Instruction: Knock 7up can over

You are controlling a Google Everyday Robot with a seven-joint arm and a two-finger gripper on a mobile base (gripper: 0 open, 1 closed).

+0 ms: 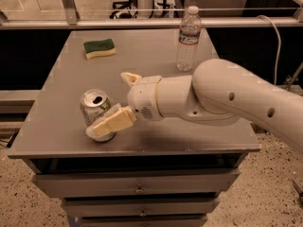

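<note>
The 7up can (pixel 96 109) stands near the front left of the grey table (pixel 61 84), its pull-tab top facing up. My gripper (pixel 109 103) has come in from the right and is open, with its fingers spread wide. The near finger (pixel 112 123) lies across the can's front lower side and touches it. The far finger (pixel 130 77) sits behind and to the right of the can, apart from it. The can's lower label is hidden by the near finger.
A clear plastic water bottle (pixel 188 38) stands at the back right of the table. A green and yellow sponge (pixel 100 48) lies at the back left. The table's front edge is just below the can, with drawers (pixel 137 188) underneath.
</note>
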